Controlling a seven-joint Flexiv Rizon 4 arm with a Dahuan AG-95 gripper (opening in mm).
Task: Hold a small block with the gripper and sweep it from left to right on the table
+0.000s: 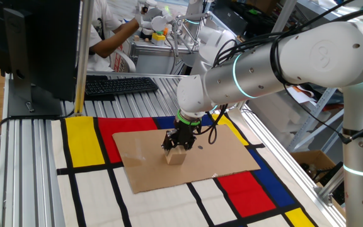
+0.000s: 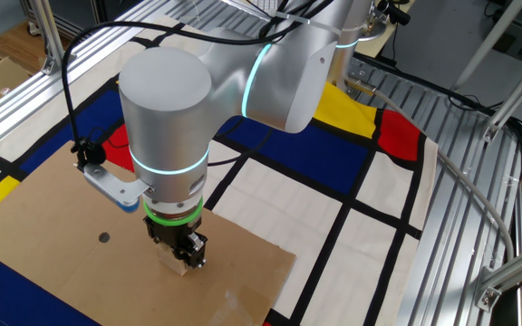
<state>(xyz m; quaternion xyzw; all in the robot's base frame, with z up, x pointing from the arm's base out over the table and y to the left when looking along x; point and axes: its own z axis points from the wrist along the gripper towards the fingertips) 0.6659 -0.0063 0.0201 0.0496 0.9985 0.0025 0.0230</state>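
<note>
A: Block (image 1: 175,157) first — where does it sit against the gripper (image 1: 177,147)?

B: Straight under it. In one fixed view the tan cube rests on the cardboard sheet (image 1: 219,157), and the black fingers come down over its top with the tool pointing straight down. The fingers look closed on the cube's upper part, set about as wide as the cube itself.

A: Can you confirm that from the other side?

B: Only partly. In the other fixed view the arm (image 2: 166,118) hides most of it; a pale sliver of the block (image 2: 172,264) shows just below the gripper (image 2: 187,251).

A: So which way does the sweep run?

B: Going by one fixed view, toward three o'clock. The block is left of the cardboard's middle, with bare cardboard running on that way before the mat (image 1: 84,142) begins.

A: Does the block's long axis matter?

B: It's a cube, so none to speak of. My guess is the hold only needs to stay square and low, so the block slides on the table (image 1: 27,164) rather than tipping.
</note>
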